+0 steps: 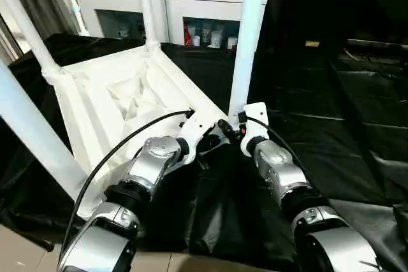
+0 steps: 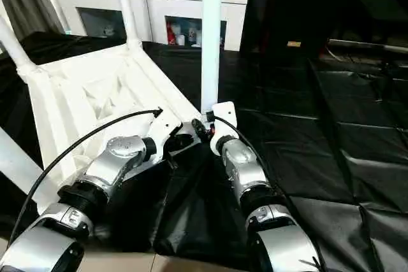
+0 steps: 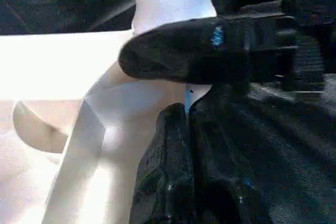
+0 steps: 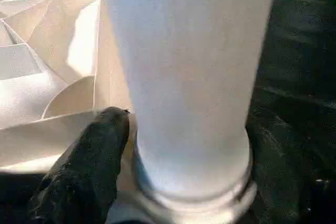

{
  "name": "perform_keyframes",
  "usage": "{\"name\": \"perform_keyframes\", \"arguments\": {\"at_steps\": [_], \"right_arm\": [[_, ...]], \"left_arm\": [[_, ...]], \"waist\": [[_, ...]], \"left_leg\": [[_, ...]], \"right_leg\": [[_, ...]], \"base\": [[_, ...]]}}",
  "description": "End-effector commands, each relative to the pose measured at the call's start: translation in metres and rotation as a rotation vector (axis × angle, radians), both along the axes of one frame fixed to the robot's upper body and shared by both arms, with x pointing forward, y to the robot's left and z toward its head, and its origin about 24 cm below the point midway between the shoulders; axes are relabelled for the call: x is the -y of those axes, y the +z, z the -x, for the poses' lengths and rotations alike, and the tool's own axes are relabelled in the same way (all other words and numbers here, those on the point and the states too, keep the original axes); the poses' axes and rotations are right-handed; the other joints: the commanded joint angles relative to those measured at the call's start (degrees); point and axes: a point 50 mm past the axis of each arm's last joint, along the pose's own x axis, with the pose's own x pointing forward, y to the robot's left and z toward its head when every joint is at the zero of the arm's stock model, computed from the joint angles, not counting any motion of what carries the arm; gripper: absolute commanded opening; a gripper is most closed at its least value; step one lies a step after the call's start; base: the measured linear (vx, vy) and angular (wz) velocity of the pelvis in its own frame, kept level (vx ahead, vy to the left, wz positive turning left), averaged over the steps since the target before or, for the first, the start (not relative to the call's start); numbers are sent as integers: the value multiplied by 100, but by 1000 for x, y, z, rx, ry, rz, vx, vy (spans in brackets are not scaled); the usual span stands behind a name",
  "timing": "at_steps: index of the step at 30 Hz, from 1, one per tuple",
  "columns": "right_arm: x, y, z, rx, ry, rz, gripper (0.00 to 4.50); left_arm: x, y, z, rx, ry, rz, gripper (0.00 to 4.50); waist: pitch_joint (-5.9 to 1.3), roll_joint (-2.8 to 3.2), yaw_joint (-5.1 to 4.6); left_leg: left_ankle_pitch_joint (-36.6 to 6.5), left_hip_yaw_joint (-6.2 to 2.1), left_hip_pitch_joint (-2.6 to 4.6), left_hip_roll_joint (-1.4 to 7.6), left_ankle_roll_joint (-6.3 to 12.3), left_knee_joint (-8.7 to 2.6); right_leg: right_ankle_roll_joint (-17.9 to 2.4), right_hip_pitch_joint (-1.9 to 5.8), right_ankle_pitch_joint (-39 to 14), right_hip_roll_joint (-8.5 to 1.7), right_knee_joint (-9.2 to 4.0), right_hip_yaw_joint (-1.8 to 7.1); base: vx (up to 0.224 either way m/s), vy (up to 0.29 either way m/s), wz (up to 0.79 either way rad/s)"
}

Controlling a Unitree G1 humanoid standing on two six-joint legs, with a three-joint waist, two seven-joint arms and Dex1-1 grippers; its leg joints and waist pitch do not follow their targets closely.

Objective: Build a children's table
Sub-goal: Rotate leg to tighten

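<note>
Children's table (image 1: 121, 97) lies upside down on the black-sheeted tabletop (image 1: 357, 132), legs pointing up. Its near corner leg (image 1: 247, 36) rises right in front of the right gripper (image 4: 184, 145), whose fingers sit wide around its base. Left gripper (image 3: 186, 129) is pinched closed on the table top's rim, just beside that same corner.

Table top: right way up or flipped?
Flipped. The table top lies underside up on the black sheet, ribs showing, and the legs stand upward from its corner sockets.
</note>
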Motion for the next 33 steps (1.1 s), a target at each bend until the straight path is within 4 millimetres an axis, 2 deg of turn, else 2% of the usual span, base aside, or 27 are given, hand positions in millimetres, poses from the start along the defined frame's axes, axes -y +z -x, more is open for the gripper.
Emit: {"name": "perform_keyframes", "arguments": {"at_steps": [1,4,5,8,9,11,12,14,15,19,21,23,25,28,30,32,33], "right_arm": [[-7,-15,10,-64,56,3,383],[-1,-9,8,-25,103,-5,418],[3,-6,9,0,168,-2,427],[15,-1,13,63,338,31,427],[17,0,14,65,359,27,427],[26,3,19,87,457,25,427],[26,3,19,87,457,25,427],[36,5,25,88,571,30,427],[39,6,27,82,613,21,427],[47,9,35,66,739,-1,427],[47,8,39,49,787,-2,427],[47,5,44,20,848,-4,427],[46,4,47,7,875,-12,427],[45,3,50,-8,901,-24,427],[44,2,53,-30,927,-41,401],[44,2,54,-33,931,-44,393],[44,2,53,-37,933,-49,383]], "left_arm": [[-13,-19,5,-56,58,-52,0],[-15,-16,7,-34,4,-46,0],[-17,-14,9,-28,-23,-38,0],[-24,-14,12,-28,-65,-22,0],[-25,-14,12,-25,-74,-16,0],[-27,-13,16,-21,-133,19,0],[-27,-13,16,-21,-133,19,0],[-28,-9,23,-26,-225,75,0],[-28,-7,27,-28,-276,94,0],[-32,-3,40,-75,-428,143,0],[-33,-2,44,-92,-473,162,0],[-34,-1,46,-96,-497,164,0],[-35,-1,47,-100,-499,163,0],[-37,-2,48,-112,-511,158,0],[-40,-2,49,-120,-517,153,0],[-41,-2,50,-120,-517,152,0],[-41,-2,50,-121,-517,152,0]], "waist": [[-221,-16,31],[-215,-4,23],[-217,-13,17],[-235,-13,34],[-249,-35,46],[-249,-34,61],[-255,-28,74],[-242,-33,91],[-247,-21,108],[-257,-9,134],[-272,18,185],[-290,14,243],[-284,-5,274],[-277,-20,290],[-272,-42,295],[-273,-29,299],[-273,-45,304]], "left_leg": [[-1464,-104,-30,224,138,-426],[-1566,-102,-22,228,149,-425],[-1535,-98,-32,231,165,-424],[-1301,-77,-52,234,296,-388],[-1136,-75,-81,217,371,-368],[-985,-61,-75,221,466,-350],[-913,-62,-77,229,518,-344],[-890,-54,-87,236,554,-343],[-908,-41,-62,254,565,-338],[-894,-49,-65,286,578,-347],[-781,-25,-18,296,613,-324],[-631,-21,-28,297,669,-311],[-614,-19,-40,288,690,-306],[-713,-21,-49,276,629,-311],[-724,-26,-58,275,598,-317],[-718,-24,-46,280,568,-318],[-693,-21,-49,277,559,-318]], "right_leg": [[-927,190,-1707,-490,-546,258],[-957,180,-1792,-499,-562,267],[-968,187,-1743,-496,-557,269],[-1071,203,-1305,-493,-519,272],[-1117,249,-1048,-488,-494,265],[-1201,244,-811,-484,-475,259],[-1248,249,-695,-486,-454,254],[-1295,261,-677,-475,-447,237],[-1319,240,-706,-476,-450,238],[-1387,248,-622,-477,-409,228],[-1477,207,-328,-464,-389,240],[-1541,214,50,-456,-337,237],[-1516,223,167,-448,-327,230],[-1432,233,-51,-465,-347,226],[-1352,240,-214,-470,-354,230],[-1327,223,-301,-473,-366,230],[-1329,228,-293,-469,-363,231]], "base": [[0,0,0],[0,0,0],[0,0,0],[0,0,0],[0,0,0],[0,0,0],[0,0,0],[0,0,0],[0,0,0],[0,0,0],[0,0,0],[0,0,0],[0,0,0],[0,0,0],[0,0,0],[0,0,0],[0,0,0]]}}
